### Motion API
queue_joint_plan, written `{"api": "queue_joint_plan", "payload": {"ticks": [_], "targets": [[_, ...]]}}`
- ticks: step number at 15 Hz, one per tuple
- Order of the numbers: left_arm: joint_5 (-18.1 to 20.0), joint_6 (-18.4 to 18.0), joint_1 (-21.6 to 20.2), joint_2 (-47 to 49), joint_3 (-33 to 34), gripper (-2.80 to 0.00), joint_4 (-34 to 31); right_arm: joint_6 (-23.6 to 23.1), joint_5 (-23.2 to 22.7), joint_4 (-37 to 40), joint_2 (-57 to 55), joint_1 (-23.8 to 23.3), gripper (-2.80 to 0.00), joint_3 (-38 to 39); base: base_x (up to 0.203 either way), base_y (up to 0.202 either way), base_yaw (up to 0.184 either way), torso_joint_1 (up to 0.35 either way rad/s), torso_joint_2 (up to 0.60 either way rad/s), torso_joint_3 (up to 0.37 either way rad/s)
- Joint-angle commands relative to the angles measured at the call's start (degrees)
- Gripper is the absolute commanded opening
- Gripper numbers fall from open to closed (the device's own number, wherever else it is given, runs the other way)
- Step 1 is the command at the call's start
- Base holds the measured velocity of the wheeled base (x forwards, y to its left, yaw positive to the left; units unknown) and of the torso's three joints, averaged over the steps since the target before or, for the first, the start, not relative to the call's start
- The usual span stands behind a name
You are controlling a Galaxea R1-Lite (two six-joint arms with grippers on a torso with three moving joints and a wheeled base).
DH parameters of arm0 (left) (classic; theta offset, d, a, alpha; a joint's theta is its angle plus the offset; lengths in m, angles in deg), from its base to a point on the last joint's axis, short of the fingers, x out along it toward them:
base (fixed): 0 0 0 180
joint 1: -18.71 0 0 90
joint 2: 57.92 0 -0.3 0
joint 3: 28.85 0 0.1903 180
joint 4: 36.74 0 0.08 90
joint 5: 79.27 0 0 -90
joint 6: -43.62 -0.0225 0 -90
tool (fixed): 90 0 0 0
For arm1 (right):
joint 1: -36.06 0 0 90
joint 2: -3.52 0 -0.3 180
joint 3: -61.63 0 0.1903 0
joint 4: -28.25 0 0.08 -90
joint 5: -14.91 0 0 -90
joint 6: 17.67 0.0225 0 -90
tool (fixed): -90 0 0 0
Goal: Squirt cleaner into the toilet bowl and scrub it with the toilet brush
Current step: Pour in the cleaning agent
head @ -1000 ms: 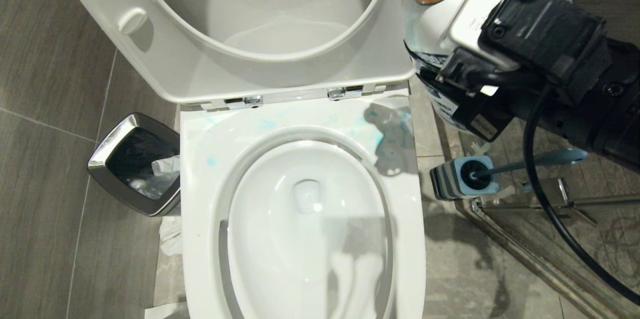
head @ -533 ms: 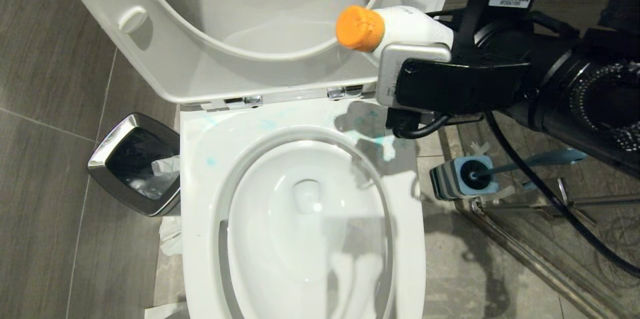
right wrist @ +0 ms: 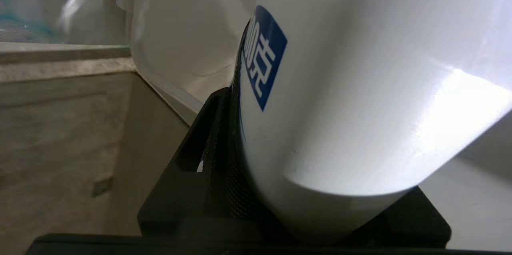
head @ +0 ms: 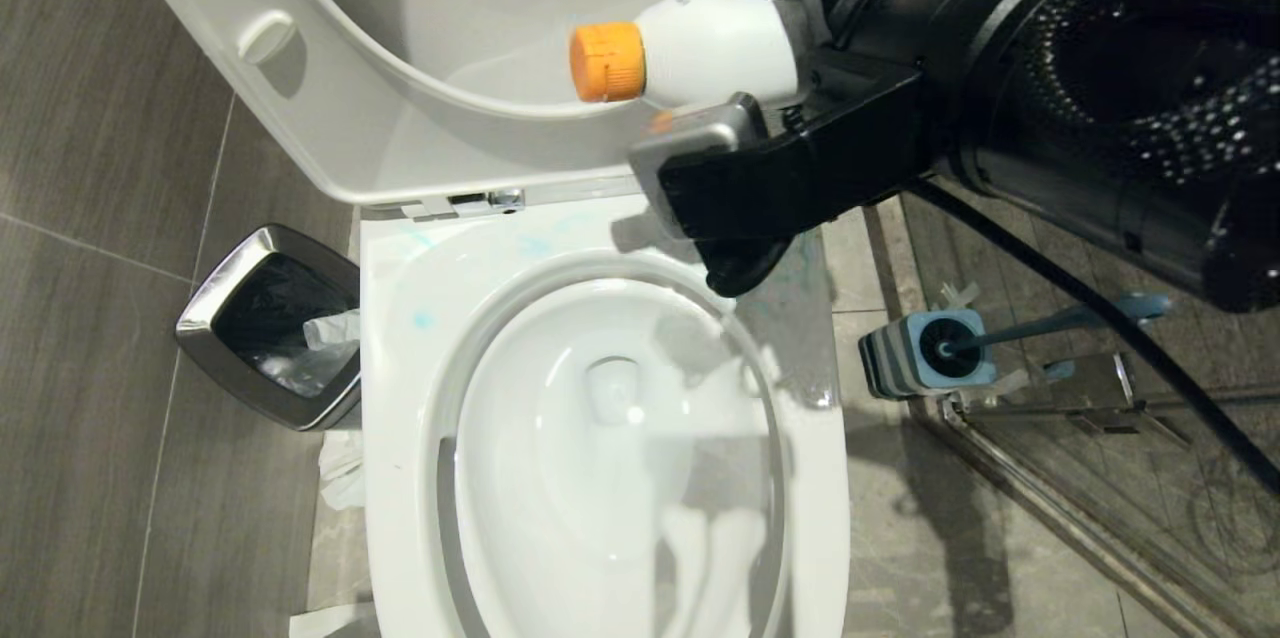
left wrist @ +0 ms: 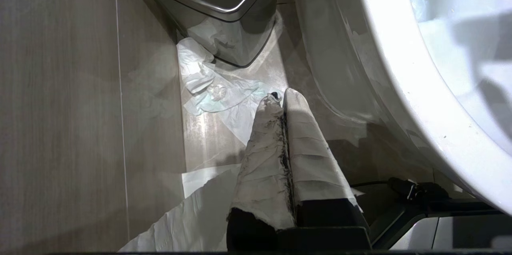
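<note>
Grey floor tiles surround the toilet bowl (head: 600, 438), its seat and lid raised. We hold the cleaner (head: 700, 43) in our right gripper (head: 770, 108), fingers clamped on the white body. The bottle's long axis lies roughly level, its orange cap (head: 607, 62) pointing toward our left, in front of the raised seat and above the bowl's back rim rather than over the water. We judge the nozzle must tip down and come nearer over the bowl before squirting. Teal smears mark the rim. The toilet brush (head: 1050, 323) stands in its holder (head: 925, 353) on our right, nearer this arm. Our left gripper (left wrist: 282, 101), fingers together, hangs low beside the waste bin (head: 270, 328).
</note>
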Motion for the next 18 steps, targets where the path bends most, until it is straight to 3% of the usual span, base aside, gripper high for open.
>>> {"api": "queue_joint_plan", "payload": {"ticks": [1,4,9,12,16,18], "targets": [[-0.03,-0.01,-0.04,0.08,-0.02,-2.80,0.00,-1.67,2.45,2.78,-2.07,3.48,-2.80,-1.36,0.000,0.000,0.000,0.000,0.00,0.000],[-0.03,-0.01,0.03,0.08,-0.02,-2.80,0.00,-1.69,8.88,9.81,0.04,7.95,-2.80,-1.17,0.000,0.000,0.000,0.000,0.00,0.000],[-0.03,-0.01,0.04,0.08,-0.02,-2.80,0.00,-1.69,11.05,18.21,1.65,9.14,-2.80,-1.01,0.000,0.000,0.000,0.000,0.00,0.000],[-0.03,-0.01,0.04,0.08,-0.02,-2.80,0.00,-1.78,15.01,19.35,1.61,10.00,-2.80,-0.84,0.000,0.000,0.000,0.000,0.00,0.000],[-0.03,-0.01,-0.04,0.08,0.07,-2.80,0.00,-1.82,16.67,19.67,0.93,10.08,-2.80,0.44,0.000,0.000,0.000,0.000,0.00,0.000],[-0.03,-0.01,0.02,0.08,0.00,-2.80,0.00,-2.36,21.56,19.78,0.43,10.73,-2.80,0.37,0.000,0.000,0.000,0.000,0.00,0.000]]}}
